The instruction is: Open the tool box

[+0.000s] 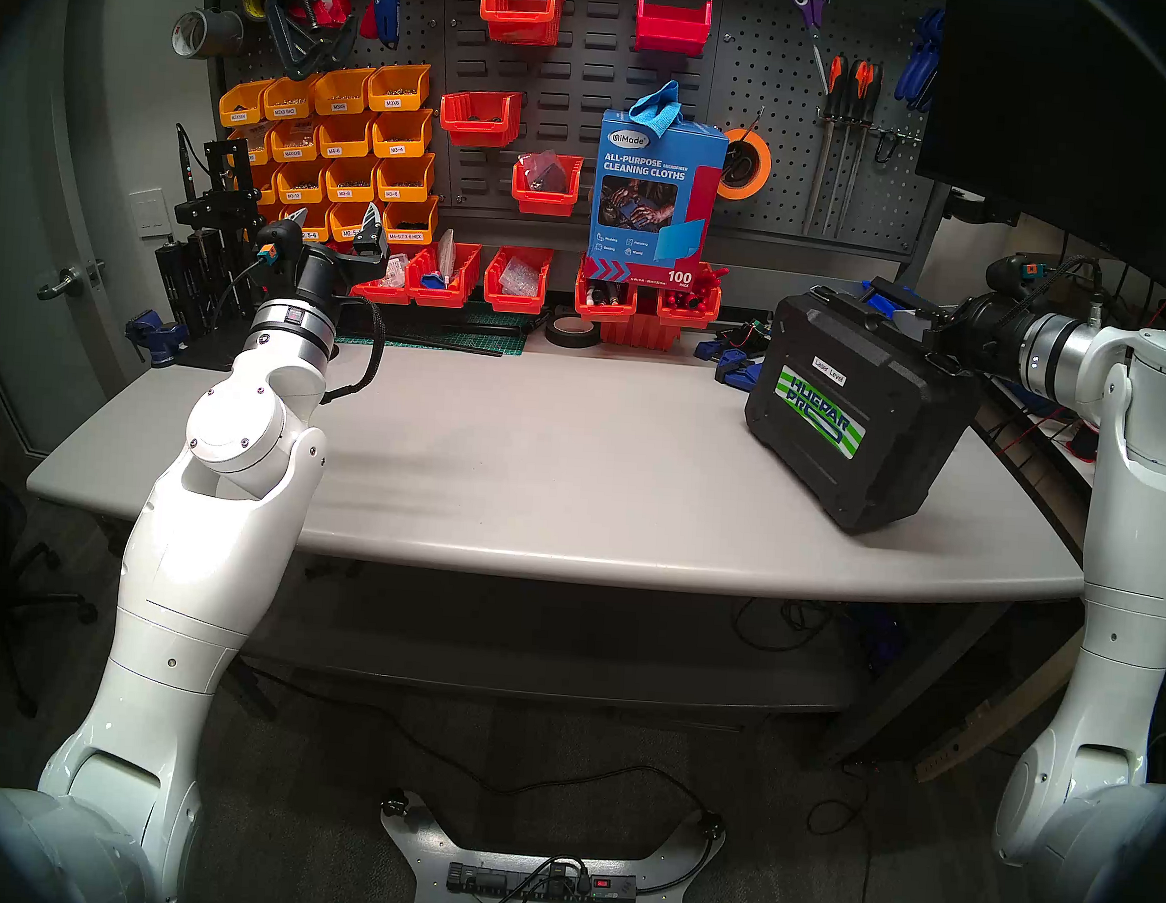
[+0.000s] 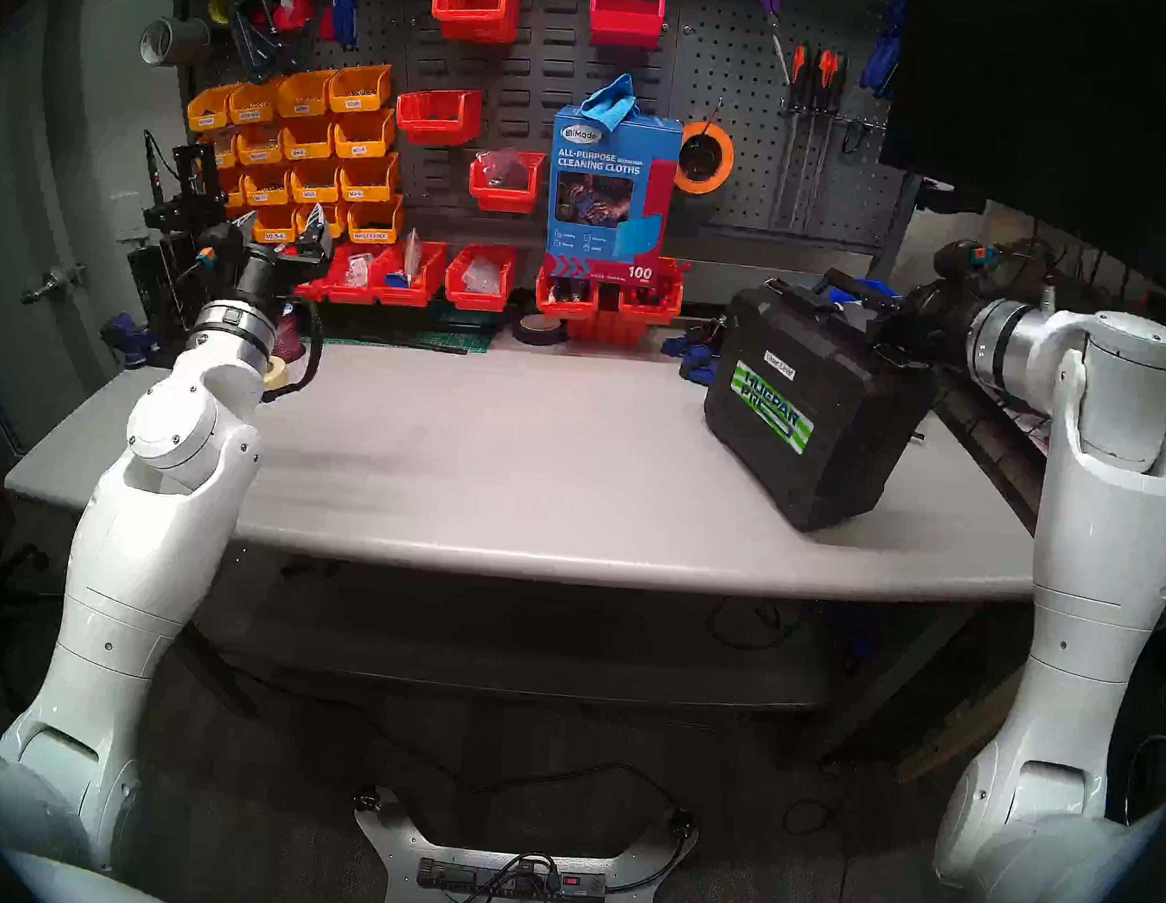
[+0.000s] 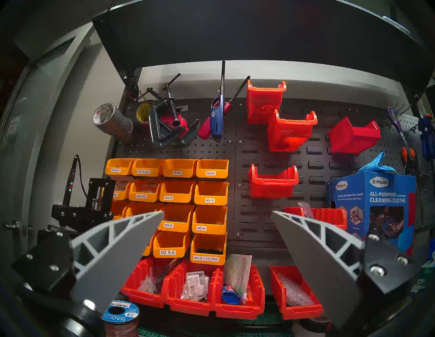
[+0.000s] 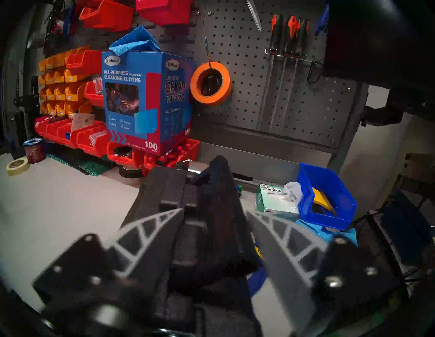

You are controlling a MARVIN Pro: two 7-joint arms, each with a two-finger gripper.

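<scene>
The black tool box (image 1: 855, 416) (image 2: 814, 421) stands tilted on its edge at the right of the grey table (image 1: 531, 471), its green-white-blue sticker and white label facing me. My right gripper (image 1: 928, 332) (image 2: 874, 322) is at the box's upper right corner. In the blurred right wrist view its fingers (image 4: 150, 226) straddle a raised black part of the tool box's (image 4: 164, 188) top edge, and the gripper (image 4: 214, 210) is shut on it. My left gripper (image 1: 336, 216) (image 2: 281, 218) (image 3: 217, 211) is open and empty, raised at the far left and pointing at the pegboard bins.
A blue cleaning-cloth box (image 1: 654, 193) stands on red bins (image 1: 509, 276) at the back. A black tape roll (image 1: 572, 331) lies near them. Behind the tool box are a blue bin (image 4: 329, 195) and a green wipes box (image 4: 273, 197). A dark monitor hangs upper right.
</scene>
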